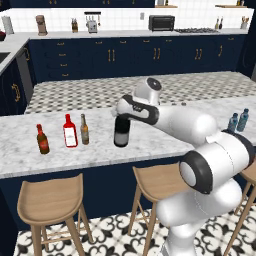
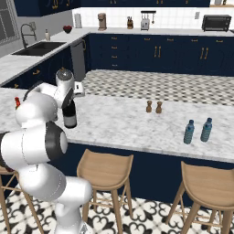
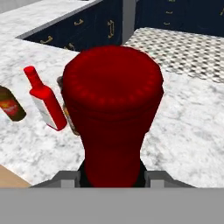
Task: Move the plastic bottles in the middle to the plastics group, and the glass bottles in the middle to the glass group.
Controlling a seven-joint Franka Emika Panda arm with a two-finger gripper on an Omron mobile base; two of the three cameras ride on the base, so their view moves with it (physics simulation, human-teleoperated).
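Red-foiled wine bottle (image 3: 113,118) neck, fingers (image 3: 70,178) clamped on both sides, upright on counter (image 1: 150,140)

Base views flank the counter (image 1: 150,140); hand view seemingly close.

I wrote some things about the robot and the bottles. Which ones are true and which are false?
1. The gripper is shut on the tall wine bottle. True.
2. The wine bottle lies on its side. False: it is upright on the counter.
3. Two blue plastic bottles stand side by side. True.
4. The flat red bottle stands next to the blue bottles. False: it stands at the other end of the counter, between the brown bottle with the red label and the slim amber bottle.
5. The wine bottle has a blue top. False: the top is red.
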